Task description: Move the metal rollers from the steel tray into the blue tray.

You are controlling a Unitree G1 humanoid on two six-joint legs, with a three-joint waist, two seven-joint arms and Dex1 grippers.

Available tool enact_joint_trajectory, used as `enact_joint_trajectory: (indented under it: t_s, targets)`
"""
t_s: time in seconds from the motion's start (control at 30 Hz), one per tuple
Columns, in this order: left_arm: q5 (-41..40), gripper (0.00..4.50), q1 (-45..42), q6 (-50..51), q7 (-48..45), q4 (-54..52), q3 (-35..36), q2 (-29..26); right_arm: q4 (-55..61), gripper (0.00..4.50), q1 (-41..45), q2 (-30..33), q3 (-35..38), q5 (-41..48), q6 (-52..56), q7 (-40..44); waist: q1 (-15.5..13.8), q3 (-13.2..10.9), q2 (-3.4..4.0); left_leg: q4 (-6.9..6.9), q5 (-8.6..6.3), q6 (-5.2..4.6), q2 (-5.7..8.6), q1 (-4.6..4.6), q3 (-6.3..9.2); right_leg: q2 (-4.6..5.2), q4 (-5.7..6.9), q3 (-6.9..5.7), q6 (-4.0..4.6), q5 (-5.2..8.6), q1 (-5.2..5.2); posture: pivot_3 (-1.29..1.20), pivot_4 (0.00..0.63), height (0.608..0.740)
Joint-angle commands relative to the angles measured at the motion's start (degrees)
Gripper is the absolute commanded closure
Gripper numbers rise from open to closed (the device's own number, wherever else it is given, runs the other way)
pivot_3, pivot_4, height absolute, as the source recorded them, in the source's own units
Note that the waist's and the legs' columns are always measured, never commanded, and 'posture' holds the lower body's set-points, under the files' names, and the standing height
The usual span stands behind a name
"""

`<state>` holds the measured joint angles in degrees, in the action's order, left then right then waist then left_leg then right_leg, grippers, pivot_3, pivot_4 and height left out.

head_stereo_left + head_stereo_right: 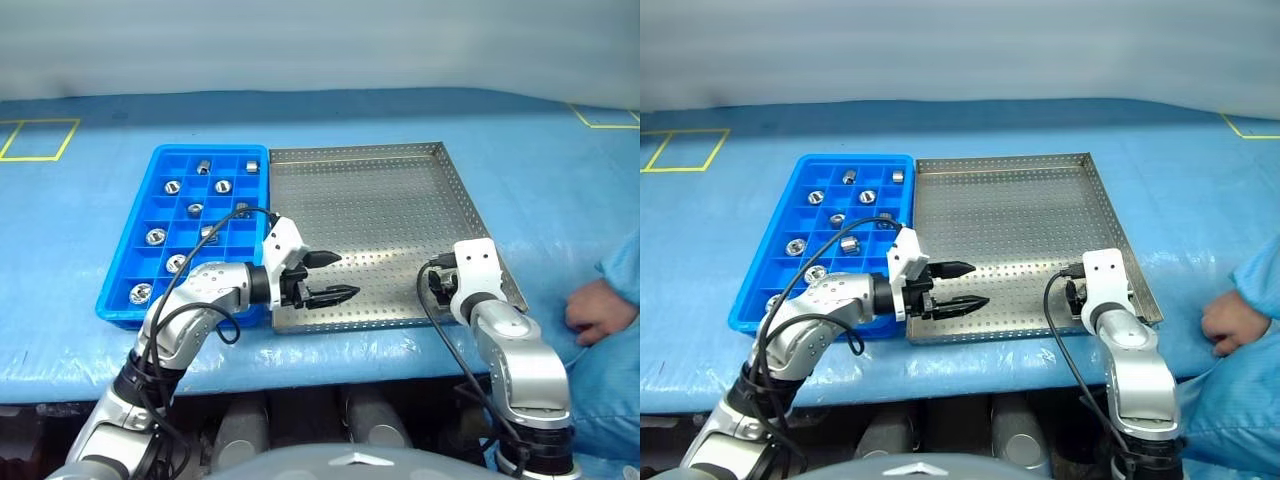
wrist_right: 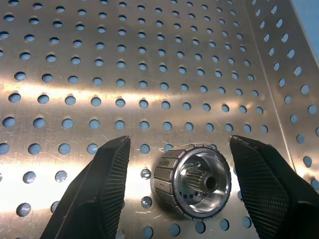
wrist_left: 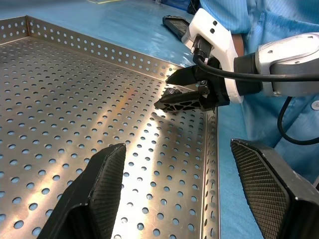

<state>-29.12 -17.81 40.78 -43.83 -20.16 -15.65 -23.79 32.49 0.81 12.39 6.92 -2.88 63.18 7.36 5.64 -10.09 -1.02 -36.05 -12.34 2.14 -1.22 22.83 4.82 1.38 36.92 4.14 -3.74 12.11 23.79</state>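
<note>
At the steel tray's [image 1: 380,200] five-o'clock corner, one metal roller [image 2: 192,181] lies untouched between the right hand's [image 2: 174,189] spread fingers. Left hand [image 1: 325,277], fingers apart, hovers at seven o'clock; other rollers [image 1: 195,210] fill the blue tray [image 1: 150,215].

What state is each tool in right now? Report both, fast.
Left tool: open, holding nothing, over the steel tray.
Right tool: open, fingers either side of a metal roller lying on the tray, not yet gripping it.
</note>
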Motion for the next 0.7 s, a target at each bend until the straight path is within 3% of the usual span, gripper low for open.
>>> enact_joint_trajectory:
  t_s: [0.03,0.17,0.53,0.7]
  targets:
    - [0.4,0.81,-0.9,-1.2,-0.6,-0.2,0.0,0.2,0.9,2.09,-0.1,-0.4,1.3,0.6,-0.1,-0.6,0.0,0.0,0.0,0.0,0.0,0.0,0.0,0.0,0.0,0.0,0.0,0.01,0.0,0.0,0.0,-0.12,0.15,0.74]
    - [1.1,0.81,-0.7,-1.4,0.0,0.1,0.4,-0.1,2.0,3.32,1.0,-0.7,0.3,0.7,-1.3,-0.9,0.1,0.0,0.0,0.01,0.0,0.0,0.0,0.0,0.0,0.0,-0.01,0.0,0.0,0.0,-0.01,-0.11,0.15,0.74]
    - [1.9,0.81,1.8,-1.7,3.8,-0.8,6.0,-1.0,3.9,3.32,8.7,-0.7,-7.4,1.0,-3.2,-0.2,0.3,0.0,0.02,0.05,0.0,0.0,0.0,0.01,0.02,-0.01,0.0,0.0,-0.01,-0.01,0.01,-0.07,0.15,0.74]
    - [1.6,0.81,4.2,-1.3,7.3,-3.9,12.0,-3.1,2.9,3.32,14.8,-2.8,-12.4,3.6,-4.8,2.3,0.0,0.0,0.03,0.06,0.0,-0.01,-0.01,0.03,0.01,-0.01,0.01,0.01,-0.03,-0.02,0.07,-0.04,0.15,0.74]
